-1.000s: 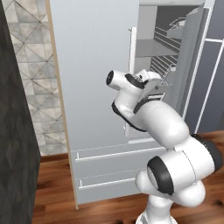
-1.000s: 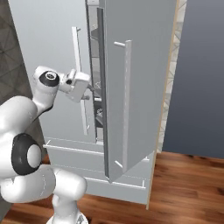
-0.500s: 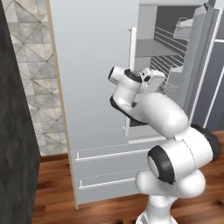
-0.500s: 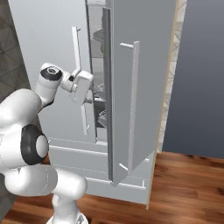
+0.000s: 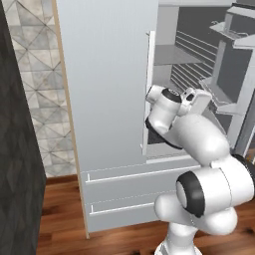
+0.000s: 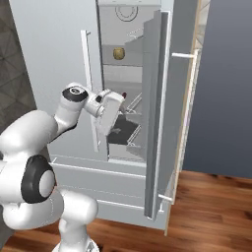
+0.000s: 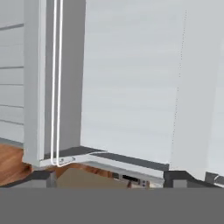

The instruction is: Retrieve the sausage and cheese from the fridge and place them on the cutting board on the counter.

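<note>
Right base view: fridge shelves partly hidden behind open door.

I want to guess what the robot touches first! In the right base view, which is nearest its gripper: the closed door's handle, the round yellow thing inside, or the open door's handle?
1. Closed door's handle, right beside the gripper.
2. Round yellow thing, on a shelf above.
3. Open door's handle, far right.

Pale-grey fridge, right door swung open; left shut

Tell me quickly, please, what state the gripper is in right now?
Gripper: open, holding nothing, its fingertips spread wide in front of the fridge.
</note>
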{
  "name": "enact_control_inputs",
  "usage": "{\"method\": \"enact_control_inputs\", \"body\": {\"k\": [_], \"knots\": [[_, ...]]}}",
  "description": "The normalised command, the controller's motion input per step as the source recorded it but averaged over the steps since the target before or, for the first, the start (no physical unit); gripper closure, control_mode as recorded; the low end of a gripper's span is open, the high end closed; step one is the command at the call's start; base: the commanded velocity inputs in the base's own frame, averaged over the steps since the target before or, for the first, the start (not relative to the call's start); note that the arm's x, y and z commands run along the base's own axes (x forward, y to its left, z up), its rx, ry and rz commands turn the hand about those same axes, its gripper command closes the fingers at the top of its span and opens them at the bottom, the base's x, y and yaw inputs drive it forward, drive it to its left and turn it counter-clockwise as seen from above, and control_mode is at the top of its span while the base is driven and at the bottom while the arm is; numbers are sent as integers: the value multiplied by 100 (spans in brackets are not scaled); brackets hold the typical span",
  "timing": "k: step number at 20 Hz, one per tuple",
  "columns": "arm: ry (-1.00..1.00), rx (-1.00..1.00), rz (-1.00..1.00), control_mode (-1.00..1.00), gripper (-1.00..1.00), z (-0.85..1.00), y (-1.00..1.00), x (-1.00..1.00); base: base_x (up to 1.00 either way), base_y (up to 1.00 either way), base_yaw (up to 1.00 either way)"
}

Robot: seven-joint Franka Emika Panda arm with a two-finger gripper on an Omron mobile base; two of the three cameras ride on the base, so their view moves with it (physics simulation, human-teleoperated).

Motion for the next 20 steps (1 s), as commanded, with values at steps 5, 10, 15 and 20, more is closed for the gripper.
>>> {"method": "enact_control_inputs", "body": {"k": [5, 10, 15, 20], "knots": [[6, 6, -8, -100, -100, -9, -100, -12, 0, 0, 0], [-17, 28, -2, -100, -100, 0, -76, 0, 0, 0, 0], [-50, 10, 3, -100, -100, 20, 30, -35, 0, 0, 0], [-66, 3, 15, -100, -100, 6, 90, -36, 0, 0, 0]]}}
